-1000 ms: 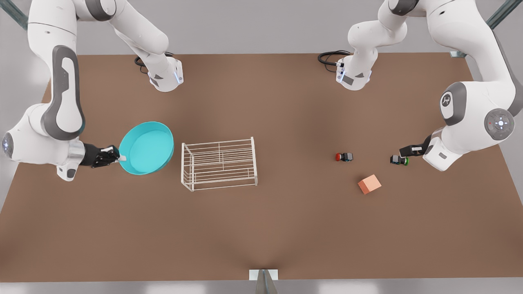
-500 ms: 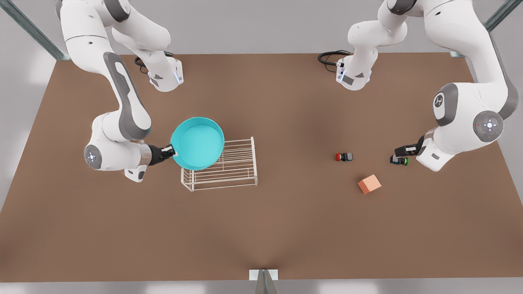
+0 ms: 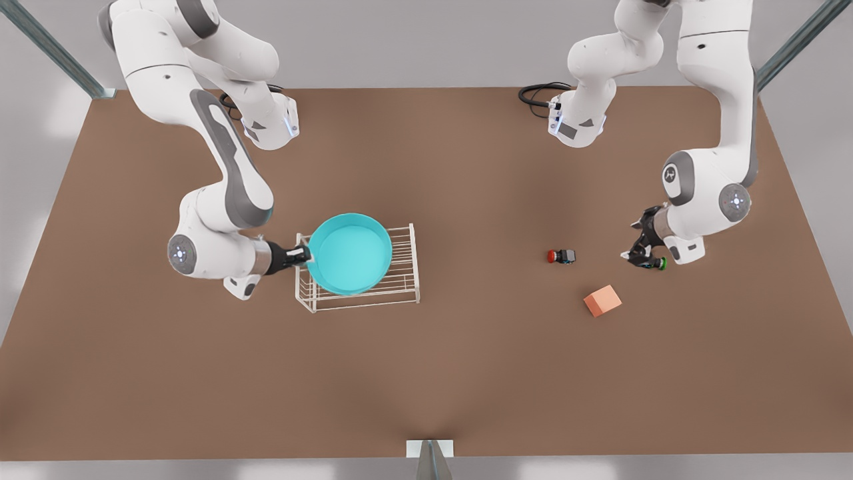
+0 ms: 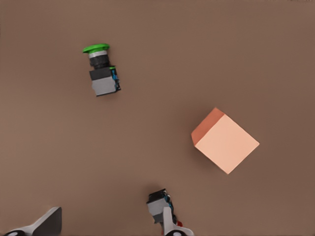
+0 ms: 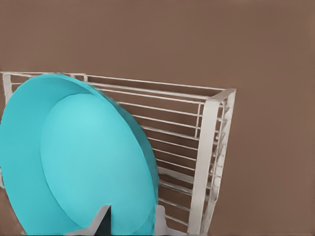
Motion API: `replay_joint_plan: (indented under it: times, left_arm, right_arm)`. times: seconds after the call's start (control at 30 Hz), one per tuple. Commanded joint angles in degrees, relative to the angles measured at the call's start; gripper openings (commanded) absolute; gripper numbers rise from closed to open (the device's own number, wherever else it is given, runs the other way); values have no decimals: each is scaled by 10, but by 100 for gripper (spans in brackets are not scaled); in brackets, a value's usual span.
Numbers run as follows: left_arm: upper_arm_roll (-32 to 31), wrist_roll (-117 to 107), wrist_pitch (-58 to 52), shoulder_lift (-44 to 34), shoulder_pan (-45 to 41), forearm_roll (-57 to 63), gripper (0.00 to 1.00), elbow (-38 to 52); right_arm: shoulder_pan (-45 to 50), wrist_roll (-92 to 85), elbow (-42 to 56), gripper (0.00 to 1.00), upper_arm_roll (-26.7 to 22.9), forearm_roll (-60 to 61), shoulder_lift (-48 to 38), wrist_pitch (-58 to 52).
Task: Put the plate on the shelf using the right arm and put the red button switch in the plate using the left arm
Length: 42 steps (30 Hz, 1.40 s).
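While the right gripper (image 3: 308,253) pinches the plate's (image 3: 349,253) rim over the shelf (image 3: 402,267), it is not let go yet. The left gripper (image 3: 641,257) hovers open by the green switch (image 3: 656,263). The red button switch (image 3: 560,256) lies untouched on the table.

Turquoise plate (image 3: 349,255), white shelf (image 3: 400,283), orange cube (image 3: 602,301).

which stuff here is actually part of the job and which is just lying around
Part of the job:
plate, gripped at its rim by the right gripper
shelf, under the plate
red button switch, on the table
left gripper, above the green-capped switch, fingers open

Just lying about:
green-capped switch
orange cube
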Motion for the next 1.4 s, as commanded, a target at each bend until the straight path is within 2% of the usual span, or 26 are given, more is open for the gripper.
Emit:
replay_joint_plan:
  times: [0.0, 0.03, 0.07, 0.1, 0.13, 0.17, 0.2, 0.23, 0.27, 0.3, 0.33, 0.43, 0.57, 1.37]
  left_arm:
    - [-1, -476, 112, -2, -55, 35, 100, -23]
    - [-1, -474, 117, -1, -67, 44, 100, -31]
    - [-2, -471, 128, 0, -82, 71, 100, -50]
    - [-2, -466, 149, -1, -88, 82, 100, -70]
    - [-2, -436, 163, -4, -89, 84, 100, -87]
    - [-2, -430, 184, -3, -89, 84, 100, -104]
    - [-2, -416, 230, -3, -89, 84, 100, -138]
    - [-2, -416, 245, 2, -90, 84, 100, -145]
    - [-3, -416, 245, 4, -94, 84, 100, -144]
    - [-3, -417, 254, 11, -102, 84, 100, -140]
    - [-6, -417, 281, 27, -106, 84, 100, -138]
    - [-6, -416, 351, 69, -111, 84, 100, -135]
    - [-6, -420, 367, 90, -121, 84, 100, -123]
    - [-5, -426, 363, 153, -149, 91, 100, -115]
  right_arm:
    - [-2, 93, 6, 100, -6, -2, -34, 3]
    - [-2, 96, 34, 100, -11, -7, -72, -33]
    - [-2, 109, 159, 100, -15, -79, -74, -159]
    - [-2, 109, 235, 100, -20, -141, -61, -248]
    - [-2, 99, 262, 100, -47, -147, -58, -266]
    - [-2, 18, 260, 100, -77, -195, -54, -261]
    - [-2, -48, 257, 100, -92, -291, -33, -263]
    - [-3, -61, 253, 100, -106, -307, -20, -251]
    - [-3, -61, 203, 100, -120, -299, -16, -215]
    - [-25, -61, 104, 100, -125, -297, -60, -141]
    - [-26, -61, 79, 100, -125, -285, -70, -129]
    - [-41, -63, 85, 100, -125, -280, -59, -111]
    - [-40, -62, 93, 100, -125, -280, -55, -112]
    - [-31, -62, 108, 100, -121, -285, -32, -111]
